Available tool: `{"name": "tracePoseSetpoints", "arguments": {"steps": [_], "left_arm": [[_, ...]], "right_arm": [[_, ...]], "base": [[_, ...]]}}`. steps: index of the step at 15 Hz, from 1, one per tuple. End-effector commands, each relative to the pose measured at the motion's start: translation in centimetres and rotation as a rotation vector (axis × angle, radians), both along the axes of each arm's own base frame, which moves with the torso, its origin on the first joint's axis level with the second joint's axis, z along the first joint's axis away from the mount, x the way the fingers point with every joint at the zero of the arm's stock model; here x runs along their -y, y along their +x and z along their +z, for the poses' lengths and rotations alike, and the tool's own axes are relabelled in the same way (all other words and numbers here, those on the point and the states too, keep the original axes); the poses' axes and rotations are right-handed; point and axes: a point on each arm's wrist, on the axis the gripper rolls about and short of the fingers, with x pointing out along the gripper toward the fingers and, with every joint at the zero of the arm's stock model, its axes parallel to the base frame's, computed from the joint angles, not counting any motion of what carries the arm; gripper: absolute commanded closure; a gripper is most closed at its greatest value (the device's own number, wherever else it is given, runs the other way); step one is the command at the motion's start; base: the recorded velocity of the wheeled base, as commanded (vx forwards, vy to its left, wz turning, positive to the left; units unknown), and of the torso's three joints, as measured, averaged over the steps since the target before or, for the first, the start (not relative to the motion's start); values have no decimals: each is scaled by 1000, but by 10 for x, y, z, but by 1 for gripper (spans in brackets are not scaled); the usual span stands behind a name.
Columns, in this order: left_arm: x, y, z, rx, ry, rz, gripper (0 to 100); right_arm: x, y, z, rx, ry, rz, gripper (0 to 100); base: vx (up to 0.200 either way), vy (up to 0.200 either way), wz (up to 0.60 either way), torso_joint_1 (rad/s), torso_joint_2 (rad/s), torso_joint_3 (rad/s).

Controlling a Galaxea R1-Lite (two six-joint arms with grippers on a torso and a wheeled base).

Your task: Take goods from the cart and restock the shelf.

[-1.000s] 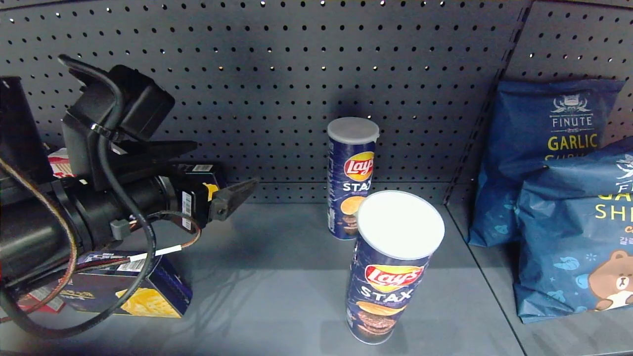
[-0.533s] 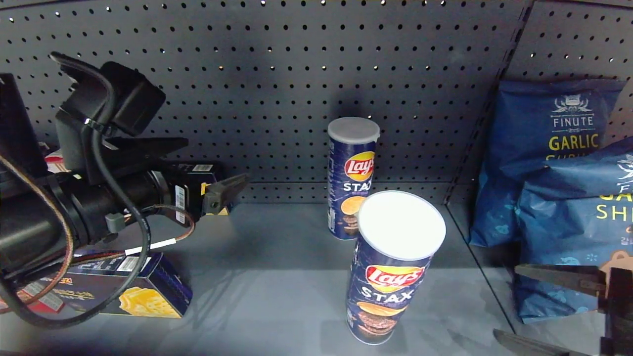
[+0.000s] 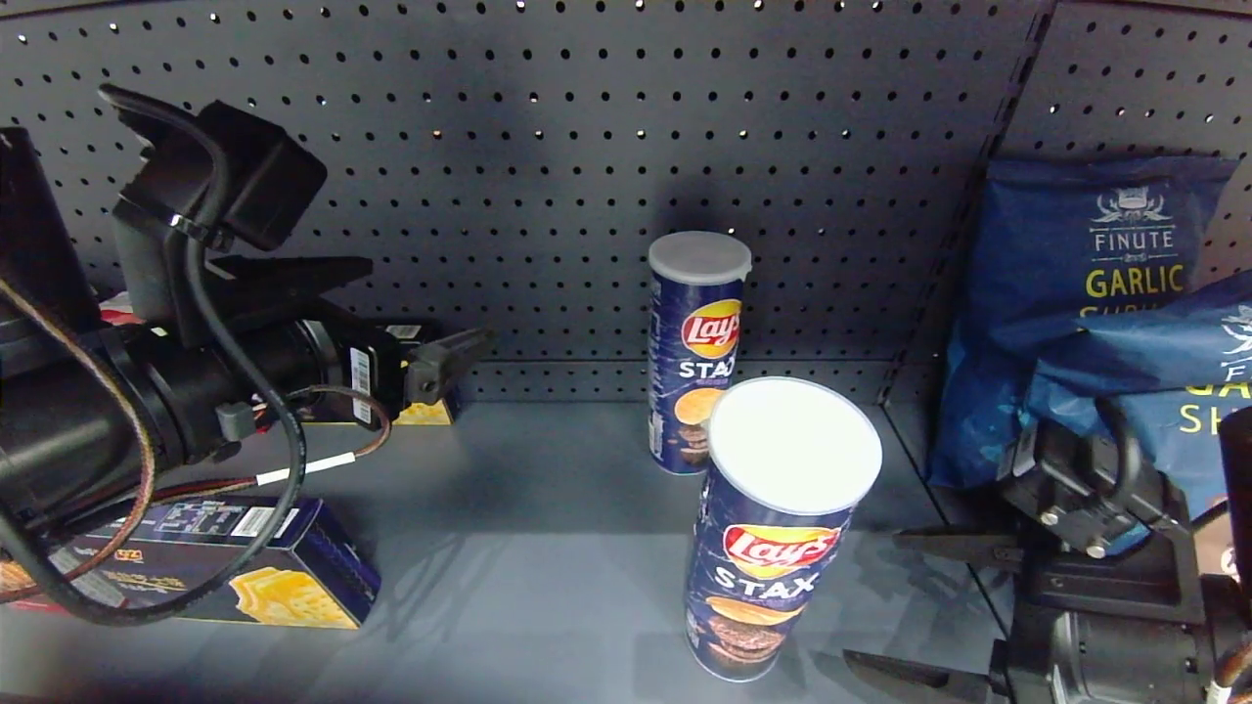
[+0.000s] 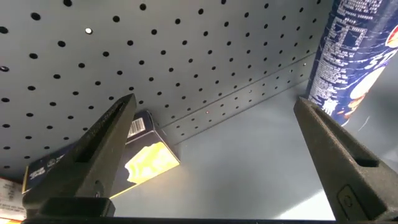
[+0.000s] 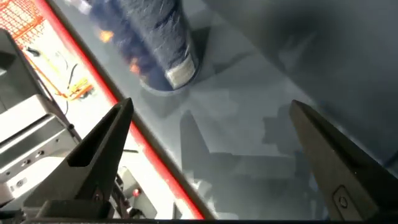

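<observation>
My left gripper [image 3: 430, 298] is spread wide with nothing between its fingers, hanging low at the back left of the shelf [image 3: 548, 548]. Just past it an upright box [image 3: 423, 411] stands against the perforated back panel [image 3: 548, 127], apart from the fingers as far as I can tell. Nearer the front edge on that side a box [image 3: 256, 579] stands on its long narrow side. My right gripper [image 3: 871, 597] is likewise released and empty, moving in low at the front right, just beside the front can [image 3: 773, 548] but not touching it. That can stands upright near the shelf's edge, lid on, with the rear can [image 3: 696, 352] upright behind it close to the back panel. Blue snack bags [image 3: 1076, 293] lean in the next bay to the right. My read is that this round of stocking isn't finished: two cans and two boxes are set down, but my right gripper is moving in on the front can. Next is closing in on that can to adjust it; how much stock remains I can't judge.
</observation>
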Motion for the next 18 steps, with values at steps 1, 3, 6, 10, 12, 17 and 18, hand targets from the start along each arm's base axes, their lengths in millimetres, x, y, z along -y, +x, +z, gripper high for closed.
{"name": "tracePoseSetpoints", "arguments": {"steps": [1, 3, 6, 10, 12, 17, 18], "left_arm": [[1, 2, -1, -5, 3, 0, 0], [1, 2, -1, -3, 2, 0, 0], [0, 2, -1, -5, 3, 2, 0], [-1, 3, -2, -6, 3, 8, 0], [-1, 3, -2, -6, 3, 8, 0], [-1, 3, -1, -7, 2, -9, 0], [-1, 3, -1, -7, 2, -9, 0]], "right_arm": [[-12, 14, -2, -20, -19, -2, 0], [-16, 19, -3, -21, -28, -14, 0], [-22, 28, -2, -24, -31, -17, 0], [-26, 33, -4, -25, -35, -16, 0], [-24, 32, -3, -21, -30, -22, 0], [-19, 37, 0, -11, -22, -53, 0], [-20, 38, -1, -17, -27, -53, 0]], "base": [[0, 0, 0, 0, 0, 0], [0, 0, 0, 0, 0, 0], [0, 0, 0, 0, 0, 0], [0, 0, 0, 0, 0, 0], [0, 0, 0, 0, 0, 0], [0, 0, 0, 0, 0, 0], [0, 0, 0, 0, 0, 0]]}}
